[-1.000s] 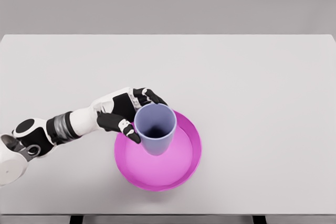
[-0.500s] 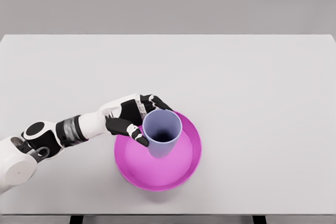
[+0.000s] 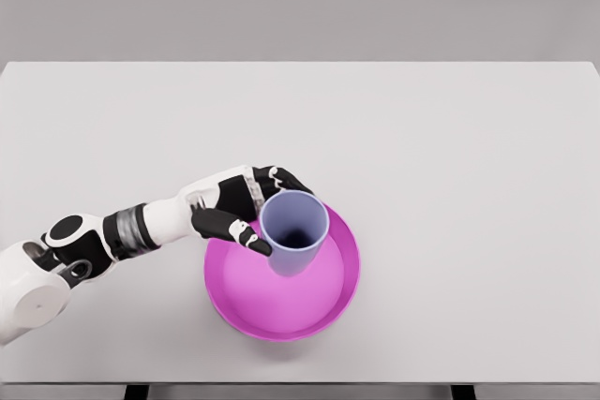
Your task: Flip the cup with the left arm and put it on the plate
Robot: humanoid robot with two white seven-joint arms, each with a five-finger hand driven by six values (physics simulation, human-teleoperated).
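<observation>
Cup (image 3: 294, 233), lavender and mouth-up, is drifting rightward and settling further over the magenta plate (image 3: 336, 289) than a second ago; left hand (image 3: 236, 212) is still wrapping its fingers around the cup's side, so release is looking close

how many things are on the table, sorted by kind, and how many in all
Cups: 1, the pale lavender-blue plastic cup, mouth up, held by the left hand over the plate.
Plates: 1, the round magenta plate on the white table.
Total: 2 things.
</observation>
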